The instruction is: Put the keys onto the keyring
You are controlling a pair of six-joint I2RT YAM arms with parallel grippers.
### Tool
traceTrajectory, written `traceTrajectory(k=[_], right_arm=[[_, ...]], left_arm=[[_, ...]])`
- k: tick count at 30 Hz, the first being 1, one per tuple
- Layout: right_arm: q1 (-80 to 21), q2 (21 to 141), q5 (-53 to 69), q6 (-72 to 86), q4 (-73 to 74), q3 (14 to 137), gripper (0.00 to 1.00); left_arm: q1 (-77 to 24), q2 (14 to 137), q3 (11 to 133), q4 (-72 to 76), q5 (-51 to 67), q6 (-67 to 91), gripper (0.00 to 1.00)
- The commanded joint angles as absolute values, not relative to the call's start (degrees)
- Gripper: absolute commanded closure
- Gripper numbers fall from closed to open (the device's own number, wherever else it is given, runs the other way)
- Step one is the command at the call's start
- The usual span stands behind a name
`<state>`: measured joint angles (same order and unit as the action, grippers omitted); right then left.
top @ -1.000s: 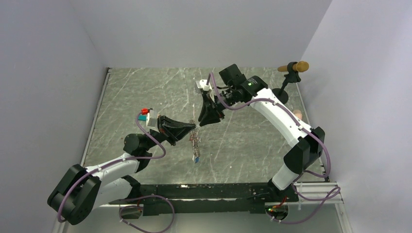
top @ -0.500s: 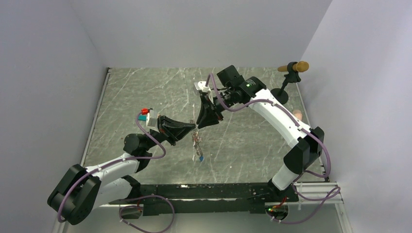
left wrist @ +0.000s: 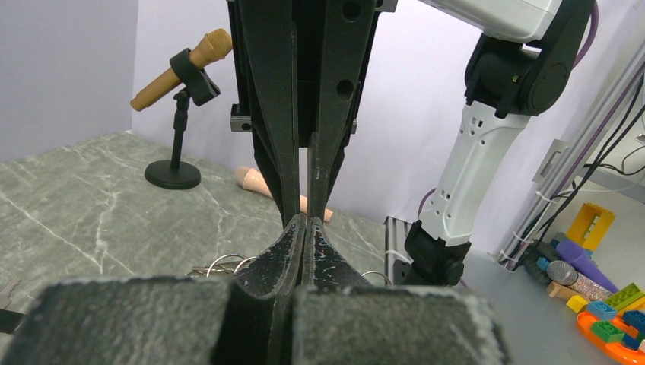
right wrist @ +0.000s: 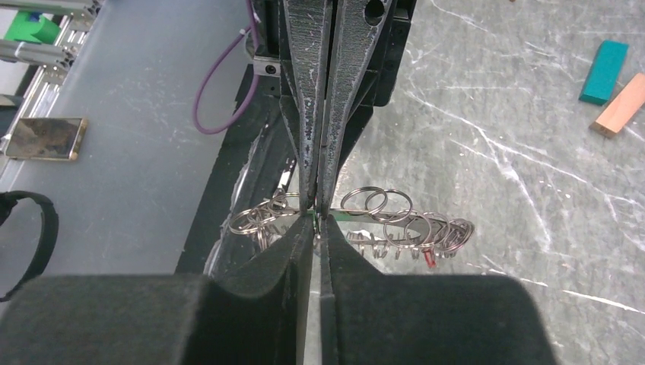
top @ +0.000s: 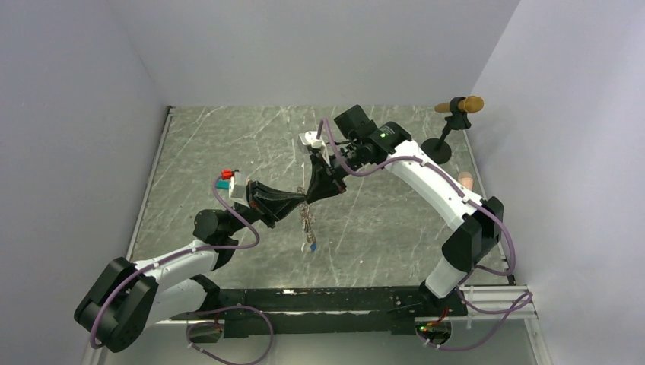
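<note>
Table [top: 228, 144] is grey marble-look with white veins, boxed in by plain pale walls [top: 304, 46] on three sides. Mic [top: 455, 110] on a stand sits at the far right corner. Teal block [right wrist: 604, 61] and tan block [right wrist: 622, 105] lie side by side on the table. We see the left pincer [left wrist: 304, 232] clamped fully shut, with the keyring [top: 306, 220], a bunch of silver split rings, hanging off its tips above the table. Blue key [top: 311, 248] dangles at the bottom. Right pincer [right wrist: 316, 242] meets it tip to tip, jaws a sliver apart; we can't tell if it grips anything.
</note>
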<state>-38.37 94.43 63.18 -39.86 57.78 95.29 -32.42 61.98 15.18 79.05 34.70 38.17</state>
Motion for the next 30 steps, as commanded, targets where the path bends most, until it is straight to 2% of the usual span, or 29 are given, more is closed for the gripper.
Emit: traceTrajectory(k=[1,2,8,10,12,13,15,19,22,26,28,30], right_arm=[[-38.78,94.63,64.85,-40.38,58.47,96.63,0.94],[-38.82,94.61,64.94,-40.67,58.76,96.75,1.00],[-38.78,94.37,63.58,-42.95,61.22,98.20,1.00],[-38.80,94.52,62.41,-45.80,64.09,99.37,1.00],[-38.78,94.66,60.09,-48.06,66.41,100.92,1.00],[-38.78,94.79,58.84,-48.88,67.54,101.96,1.00],[-38.89,95.09,54.42,-50.25,69.97,104.15,1.00],[-39.73,96.51,44.67,-52.22,75.86,109.90,1.00],[-42.37,97.86,33.39,-52.43,78.78,112.44,1.00],[-44.44,101.43,26.39,-52.93,83.95,118.14,1.00],[-44.75,102.38,25.08,-52.75,85.18,120.87,1.00],[-44.95,103.05,24.44,-52.32,85.73,122.91,1.00]], left_arm=[[-32.20,60.91,16.45,83.34,34.26,37.97,1.00],[-32.17,60.91,16.46,83.26,34.20,37.90,1.00],[-32.16,60.25,16.13,81.84,34.14,37.60,1.00],[-31.58,59.06,16.03,79.22,34.70,37.15,0.87],[-30.83,56.43,15.99,74.64,35.29,35.60,0.68],[-30.50,54.37,16.31,70.50,35.74,34.15,0.58],[-30.21,49.14,18.12,58.30,36.88,28.42,0.44],[-30.32,39.41,25.96,21.39,34.25,9.65,0.35],[-31.16,37.99,30.93,6.15,31.48,1.51,0.23],[-36.41,41.04,35.24,0.32,26.93,-5.42,0.20],[-39.59,43.60,37.09,0.10,22.75,-8.01,0.23],[-40.99,46.58,38.79,0.76,21.38,-8.85,0.30]])
